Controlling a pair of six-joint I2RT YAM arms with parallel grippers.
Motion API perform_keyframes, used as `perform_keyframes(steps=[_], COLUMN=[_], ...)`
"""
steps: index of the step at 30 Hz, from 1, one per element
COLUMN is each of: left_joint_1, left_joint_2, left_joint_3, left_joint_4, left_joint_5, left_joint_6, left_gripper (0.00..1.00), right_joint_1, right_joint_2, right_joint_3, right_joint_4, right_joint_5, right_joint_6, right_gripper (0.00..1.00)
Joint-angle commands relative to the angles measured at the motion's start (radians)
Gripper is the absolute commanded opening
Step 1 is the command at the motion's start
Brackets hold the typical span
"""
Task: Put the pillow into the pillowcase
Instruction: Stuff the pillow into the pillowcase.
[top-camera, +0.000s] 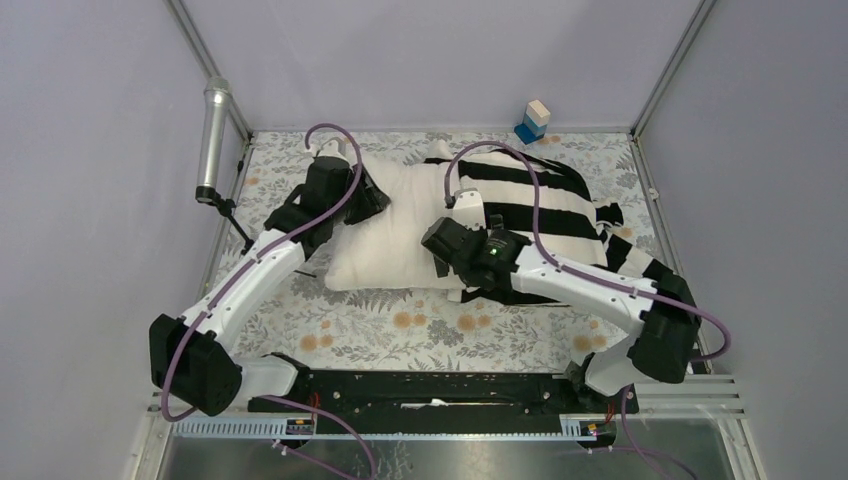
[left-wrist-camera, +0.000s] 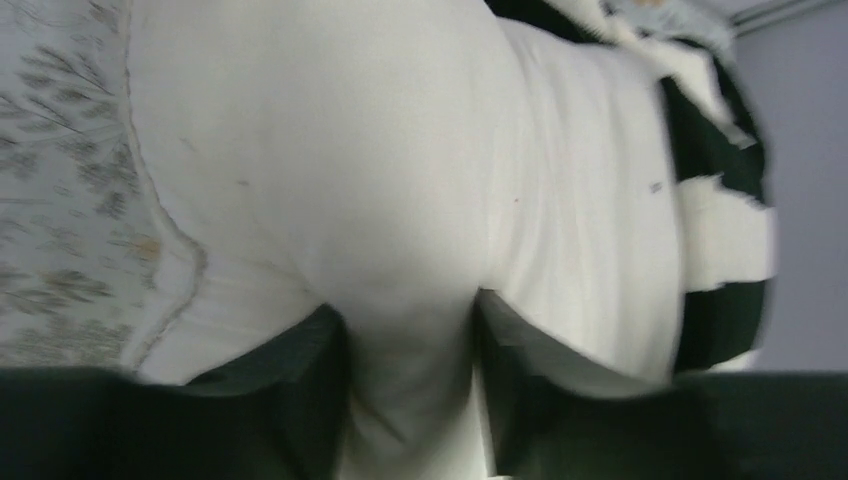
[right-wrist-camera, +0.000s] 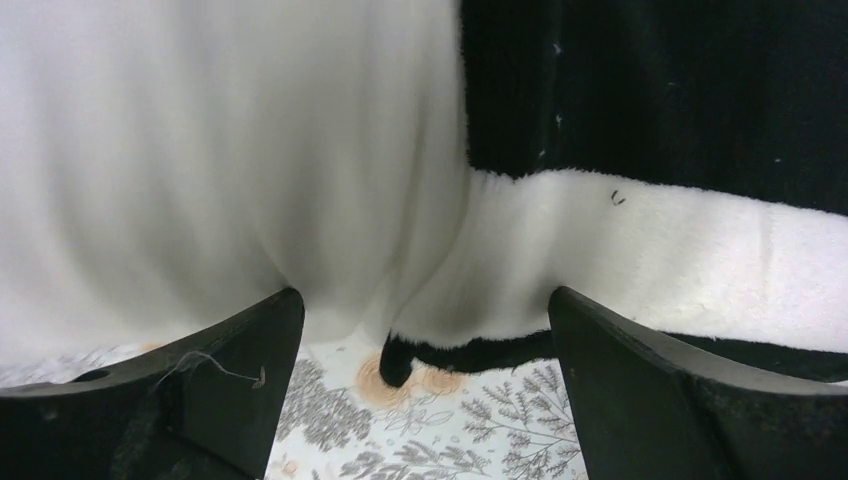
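Note:
The cream pillow (top-camera: 390, 230) lies across the floral table cover, its right part inside the black-and-white striped pillowcase (top-camera: 540, 200). My left gripper (top-camera: 368, 195) is at the pillow's far left corner. In the left wrist view the left gripper (left-wrist-camera: 410, 330) has a fold of pillow (left-wrist-camera: 350, 150) fabric filling the gap between its fingers, with the pillowcase (left-wrist-camera: 720, 250) beyond. My right gripper (top-camera: 442, 245) hovers at the pillowcase's near open edge. In the right wrist view the right gripper (right-wrist-camera: 422, 300) stands wide open above the table, pillow (right-wrist-camera: 200, 150) on the left and pillowcase (right-wrist-camera: 650, 250) on the right, nothing between its fingers.
The floral table cover (top-camera: 400, 330) spreads under everything. A small blue and white block (top-camera: 533, 122) stands at the back edge. A silver cylinder (top-camera: 213, 140) on a stand sits at the left frame post. Grey walls close in the sides.

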Motion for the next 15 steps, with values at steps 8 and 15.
perform_keyframes(steps=[8, 15], left_joint_1=[-0.01, -0.096], left_joint_2=[-0.129, -0.25], left_joint_3=[0.062, -0.09], left_joint_4=[-0.208, -0.293], left_joint_5=[-0.218, -0.288], left_joint_6=[0.232, 0.165], left_gripper=[0.97, 0.99], right_joint_1=[-0.099, -0.099], right_joint_2=[0.122, 0.112], right_joint_3=[0.16, 0.343], right_joint_4=[0.001, -0.074], right_joint_5=[0.135, 0.098], right_joint_6=[-0.073, -0.135], right_gripper=[0.18, 0.0])
